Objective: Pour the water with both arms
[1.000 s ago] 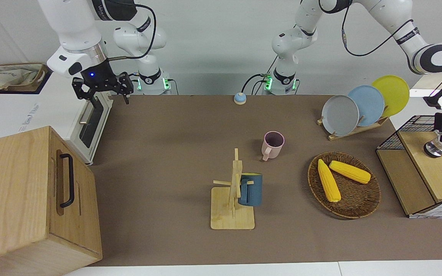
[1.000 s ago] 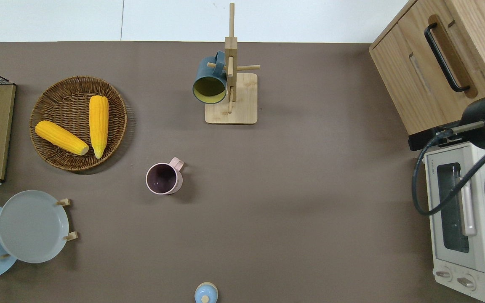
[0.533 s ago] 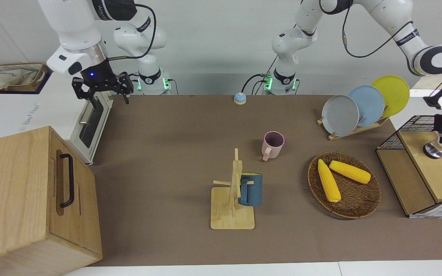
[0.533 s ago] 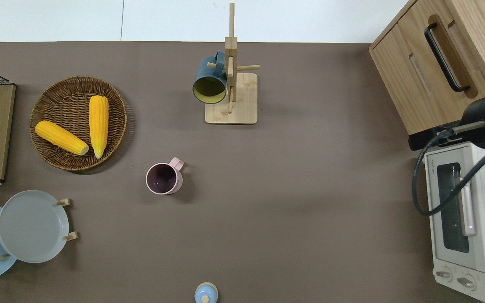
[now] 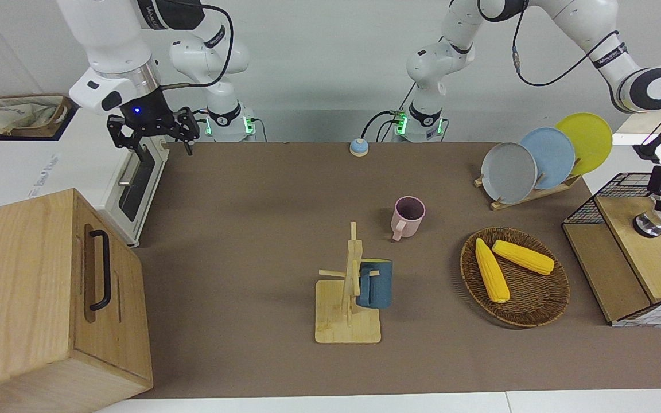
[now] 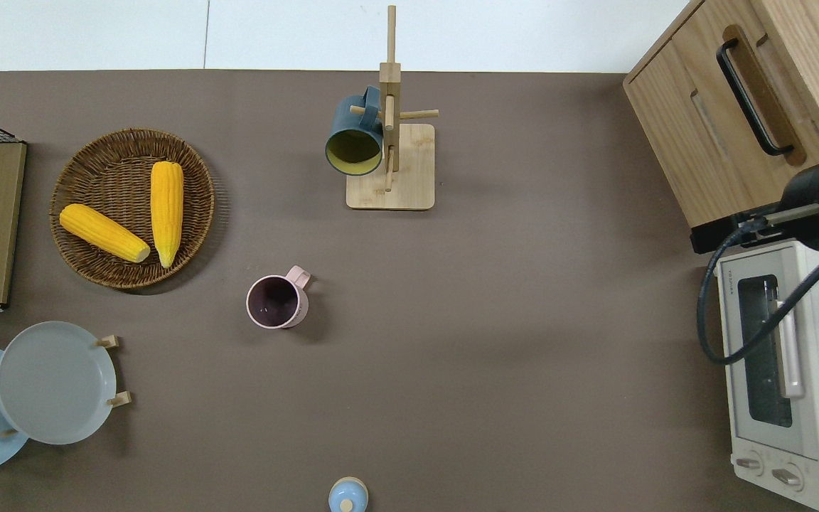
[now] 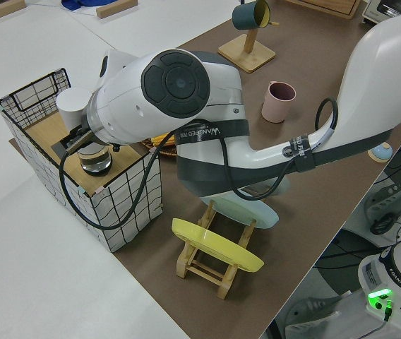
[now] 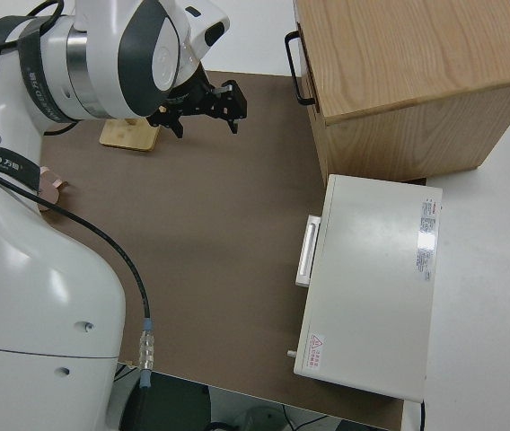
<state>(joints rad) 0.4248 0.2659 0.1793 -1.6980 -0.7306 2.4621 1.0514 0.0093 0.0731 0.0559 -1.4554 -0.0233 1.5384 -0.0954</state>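
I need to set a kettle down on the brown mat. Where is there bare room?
The widest bare stretch lies between the pink mug, the wooden mug tree and the white toaster oven. A narrower strip runs nearer the robots, between the grey plate and the small blue bell. It is crowded toward the left arm's end, around the wicker basket.

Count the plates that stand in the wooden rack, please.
3: a round grey plate, a round light blue plate and a round yellow plate, upright in a row in the wooden rack at the left arm's end of the table. None seems hidden.
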